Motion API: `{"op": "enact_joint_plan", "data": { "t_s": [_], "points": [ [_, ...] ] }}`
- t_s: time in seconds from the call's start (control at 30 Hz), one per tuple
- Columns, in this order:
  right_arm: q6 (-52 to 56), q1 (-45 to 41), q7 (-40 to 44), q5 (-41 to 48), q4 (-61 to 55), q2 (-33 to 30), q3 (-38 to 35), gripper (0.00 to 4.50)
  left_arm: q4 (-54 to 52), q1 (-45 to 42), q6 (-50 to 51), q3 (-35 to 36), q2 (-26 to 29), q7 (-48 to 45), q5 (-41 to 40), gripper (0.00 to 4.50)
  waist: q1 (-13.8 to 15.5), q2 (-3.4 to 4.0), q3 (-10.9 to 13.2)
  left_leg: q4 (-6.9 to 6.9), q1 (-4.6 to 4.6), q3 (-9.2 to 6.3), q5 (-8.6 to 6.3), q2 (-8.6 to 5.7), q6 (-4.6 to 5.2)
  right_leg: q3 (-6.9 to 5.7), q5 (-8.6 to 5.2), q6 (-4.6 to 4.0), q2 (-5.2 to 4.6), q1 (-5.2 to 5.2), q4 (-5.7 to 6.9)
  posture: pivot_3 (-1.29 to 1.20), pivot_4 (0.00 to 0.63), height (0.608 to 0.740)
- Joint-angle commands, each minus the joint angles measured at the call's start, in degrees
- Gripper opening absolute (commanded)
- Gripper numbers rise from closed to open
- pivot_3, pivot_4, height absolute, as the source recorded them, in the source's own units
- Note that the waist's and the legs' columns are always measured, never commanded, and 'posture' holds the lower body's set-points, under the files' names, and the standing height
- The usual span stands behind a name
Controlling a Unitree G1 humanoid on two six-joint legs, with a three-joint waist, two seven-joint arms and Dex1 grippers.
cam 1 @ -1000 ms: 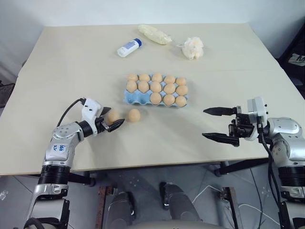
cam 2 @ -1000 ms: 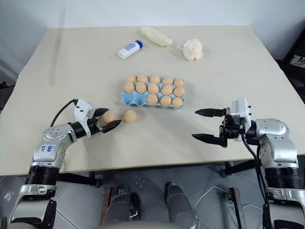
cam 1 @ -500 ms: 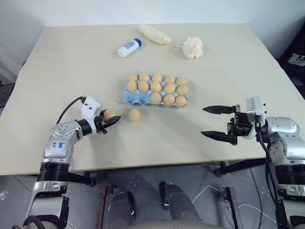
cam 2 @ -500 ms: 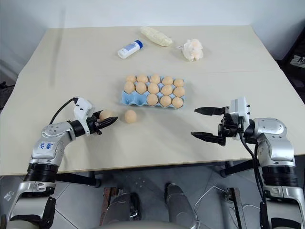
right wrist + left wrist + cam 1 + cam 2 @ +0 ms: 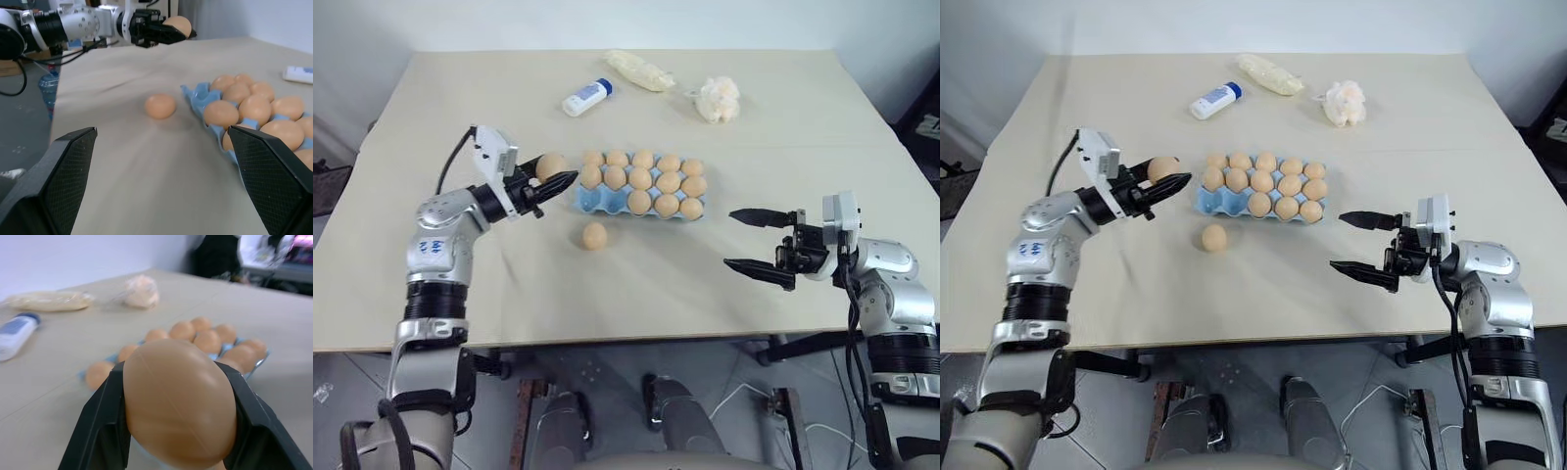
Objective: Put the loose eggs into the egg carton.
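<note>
Right gripper [image 5: 761,243]: nearest the table's front edge on the right side, above the tabletop, fingers spread wide apart with nothing between them, pointing toward the table's middle.

Loose egg [image 5: 595,235]: 1 tan egg lies alone on the table [image 5: 440,137], just in front of the egg carton [image 5: 590,202] and apart from it.

Left gripper [image 5: 551,183]: raised above the table at the carton's left end, fingers clamped on a second egg [image 5: 549,164]. In the left wrist view that held egg sits squarely between the 2 black fingers [image 5: 100,423], with the carton beyond it.

Egg carton: light-blue tray at the table's middle, carrying 13 eggs. The 2 front cups at its left end show bare blue.

Far edge of the table: a white bottle [image 5: 586,97] with a blue cap lies on its side, a pale yellow bag [image 5: 637,70] lies to its right, and a cream-white puff [image 5: 719,98] sits further right.
</note>
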Motion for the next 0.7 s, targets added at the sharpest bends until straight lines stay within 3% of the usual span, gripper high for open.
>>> {"op": "enact_joint_plan", "data": {
  "t_s": [0.03,0.33,0.53,0.7],
  "points": [
    [-1.5,-0.7,-3.0,1.2,-0.8,1.2,-3.2,4.5,8.3,-5.1,-5.5,-1.5,-2.4,-4.5,0.9,1.84,0.0,0.0,0.0,0.02,0.0,0.0,0.0,-0.01,0.0,0.01,0.01,0.01,0.0,0.01,-0.01,0.0,0.15,0.74],
    [-1.0,4.5,-7.9,0.9,-5.4,2.0,-3.7,4.5,30.1,-15.9,-14.4,-3.6,-6.8,-4.6,7.2,1.84,-0.1,0.0,0.0,-0.08,-0.05,-0.17,-0.03,-0.01,0.0,0.04,0.01,0.02,0.03,-0.04,-0.06,0.0,0.15,0.74],
    [-0.6,6.6,-9.7,1.2,-7.7,1.5,-4.4,4.5,36.3,-19.0,-16.6,-3.5,-7.9,-0.8,10.4,1.84,-0.1,-0.01,0.0,0.0,-0.03,-0.38,-0.03,-0.02,0.02,0.08,0.04,0.08,0.03,-0.02,-0.02,0.0,0.15,0.74],
    [-0.4,7.4,-10.1,1.2,-8.3,1.3,-5.0,4.5,37.4,-19.4,-17.6,-3.9,-7.9,0.9,12.8,3.38,-0.1,-0.01,0.0,-0.01,-0.04,-0.38,-0.03,-0.03,0.02,0.07,0.04,0.08,0.03,-0.02,-0.03,0.0,0.15,0.74]
  ]
}}
